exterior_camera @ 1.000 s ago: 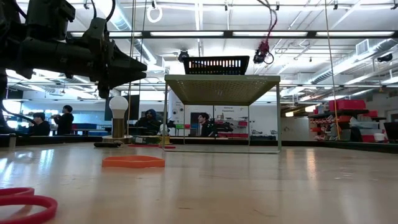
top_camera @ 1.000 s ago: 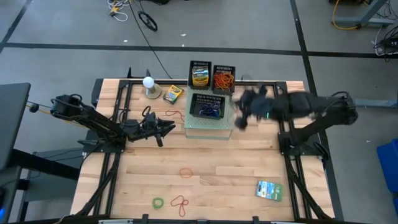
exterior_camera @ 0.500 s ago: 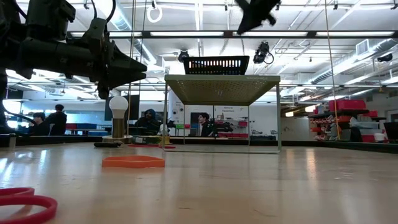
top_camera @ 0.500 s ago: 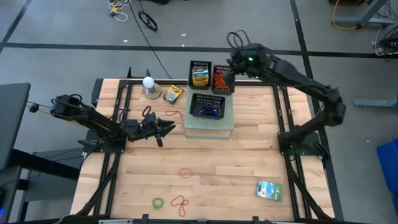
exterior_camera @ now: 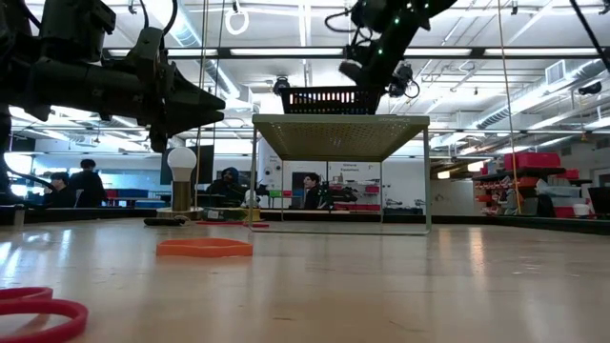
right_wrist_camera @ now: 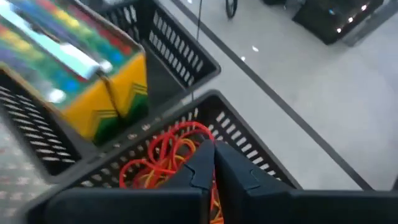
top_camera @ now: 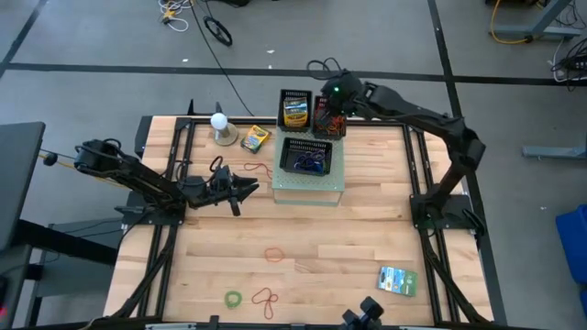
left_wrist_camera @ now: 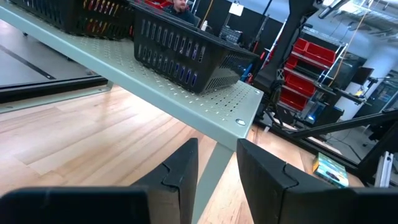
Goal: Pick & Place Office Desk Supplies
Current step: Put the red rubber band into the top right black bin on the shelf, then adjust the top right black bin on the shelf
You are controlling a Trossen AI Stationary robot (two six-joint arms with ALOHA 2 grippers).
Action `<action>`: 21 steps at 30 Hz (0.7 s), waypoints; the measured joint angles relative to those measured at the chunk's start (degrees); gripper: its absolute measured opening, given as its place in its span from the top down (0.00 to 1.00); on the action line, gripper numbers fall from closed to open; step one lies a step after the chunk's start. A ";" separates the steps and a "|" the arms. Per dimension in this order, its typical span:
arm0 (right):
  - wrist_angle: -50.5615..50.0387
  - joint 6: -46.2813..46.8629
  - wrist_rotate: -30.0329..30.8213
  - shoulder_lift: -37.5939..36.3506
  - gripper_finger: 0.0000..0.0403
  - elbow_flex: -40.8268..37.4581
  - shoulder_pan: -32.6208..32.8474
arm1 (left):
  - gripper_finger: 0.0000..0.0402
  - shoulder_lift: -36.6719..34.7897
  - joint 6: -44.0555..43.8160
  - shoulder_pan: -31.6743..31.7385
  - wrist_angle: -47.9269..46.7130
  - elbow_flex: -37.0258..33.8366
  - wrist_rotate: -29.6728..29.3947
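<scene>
At the table's far edge, my right gripper (top_camera: 332,103) (right_wrist_camera: 210,149) slants down over a black basket (right_wrist_camera: 249,137) heaped with orange and red rubber bands (top_camera: 330,119). Its fingers are shut, with the red bands below the tips. The basket beside it holds a yellow-green crayon box (right_wrist_camera: 81,68) (top_camera: 294,112). My left gripper (top_camera: 249,190) (left_wrist_camera: 217,165) waits open and level, left of the raised shelf (top_camera: 309,186), with nothing between its fingers. On the table lie another crayon box (top_camera: 255,138), loose bands (top_camera: 275,254) (top_camera: 234,298) (top_camera: 266,300) (top_camera: 255,169) and a green-blue packet (top_camera: 397,280). My right gripper has nothing yet between the two fingers, which slant down from above. A red loop lies out past the tips on the pile of bands in the basket.
A third black basket (top_camera: 305,158) with blue and purple bands stands on the perforated shelf. A white ball on a round base (top_camera: 220,126) is at the far left. Bare wood lies open in the table's middle and near half.
My right gripper has swung from beside the shelf's right end toward the table's far edge and leftward. It has tipped further down and come lower over the basket of orange bands. My left arm has kept still.
</scene>
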 joint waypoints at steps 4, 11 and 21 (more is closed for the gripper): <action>-0.84 -0.01 0.47 1.06 0.86 -0.02 -0.21 | 0.70 -0.02 -0.22 0.00 0.00 0.00 0.00; -1.26 -0.16 0.77 0.31 0.66 -0.02 -0.21 | 0.70 0.00 -0.39 0.00 0.00 0.00 0.00; -11.54 -4.38 0.64 -7.70 0.80 0.01 -1.82 | 0.70 0.00 -0.34 0.00 0.01 0.00 0.00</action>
